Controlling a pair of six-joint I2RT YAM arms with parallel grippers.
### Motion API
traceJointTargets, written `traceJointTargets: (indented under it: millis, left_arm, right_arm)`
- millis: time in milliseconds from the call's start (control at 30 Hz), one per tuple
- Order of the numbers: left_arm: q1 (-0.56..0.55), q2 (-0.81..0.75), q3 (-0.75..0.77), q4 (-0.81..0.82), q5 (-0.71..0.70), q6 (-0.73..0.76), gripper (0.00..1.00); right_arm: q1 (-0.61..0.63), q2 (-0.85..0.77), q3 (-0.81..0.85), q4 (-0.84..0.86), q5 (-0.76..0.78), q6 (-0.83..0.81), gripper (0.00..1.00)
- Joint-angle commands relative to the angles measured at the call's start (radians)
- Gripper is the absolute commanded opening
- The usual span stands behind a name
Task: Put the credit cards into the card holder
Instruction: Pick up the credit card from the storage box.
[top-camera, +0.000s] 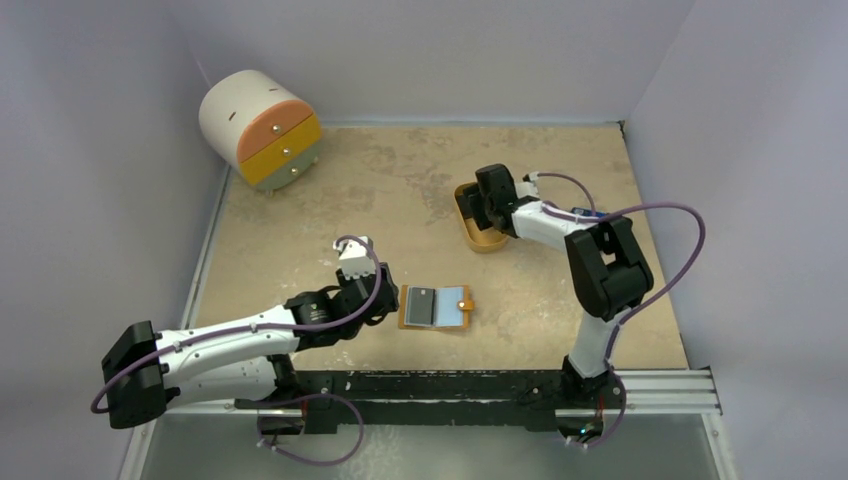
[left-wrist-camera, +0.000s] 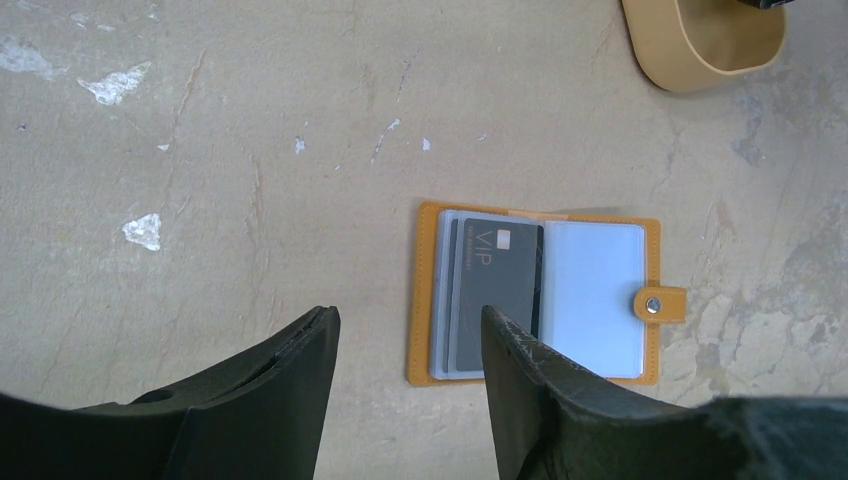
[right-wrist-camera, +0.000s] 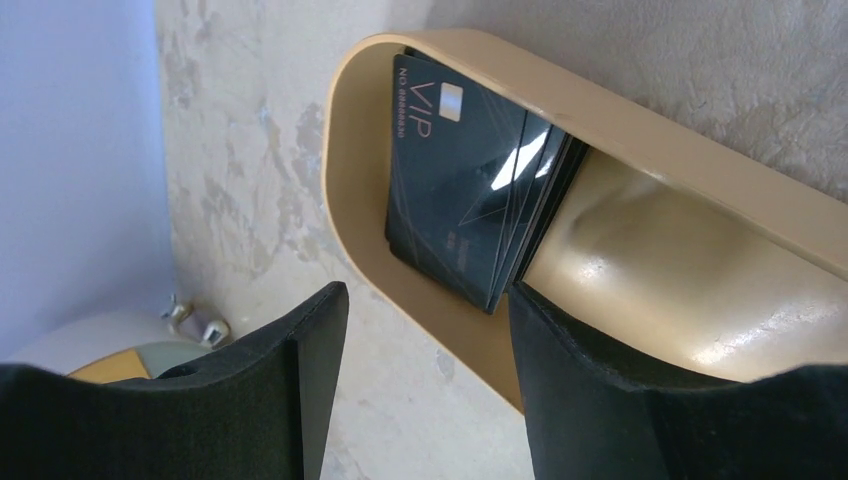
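The left hand (left-wrist-camera: 410, 400) is spread wide and empty, just beside the card holder (left-wrist-camera: 592, 300), which lies unfolded on the surface (left-wrist-camera: 200, 200) with one dark credit card (left-wrist-camera: 500, 285) in its sleeve. The right hand (right-wrist-camera: 420, 400), also wide apart and empty, hangs over the orange tray (right-wrist-camera: 640, 120) where the stacked credit cards (right-wrist-camera: 460, 190) lie.

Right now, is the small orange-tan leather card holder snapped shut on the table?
No, the card holder lies spread open, a dark VIP card showing inside, its snap tab unfastened.
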Motion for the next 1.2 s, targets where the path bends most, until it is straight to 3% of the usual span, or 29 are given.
traceJointTargets:
  millis: [0,200,900,1167]
  left_arm:
    - [0.008,-0.021,0.012,-0.001,-0.023,0.008,0.54]
    - [0.016,-0.007,0.011,0.006,-0.014,0.023,0.54]
    - [0.018,-0.004,0.001,0.009,-0.006,0.006,0.54]
    - [0.018,-0.007,0.000,0.005,-0.007,0.003,0.54]
  right_arm:
    - [-0.005,0.010,0.061,-0.076,0.064,0.045,0.63]
    - [-0.005,0.034,0.071,-0.115,0.070,0.051,0.64]
    - [-0.026,0.099,0.063,-0.071,0.047,0.024,0.51]
    - [-0.025,0.087,0.035,-0.048,0.026,0.008,0.38]
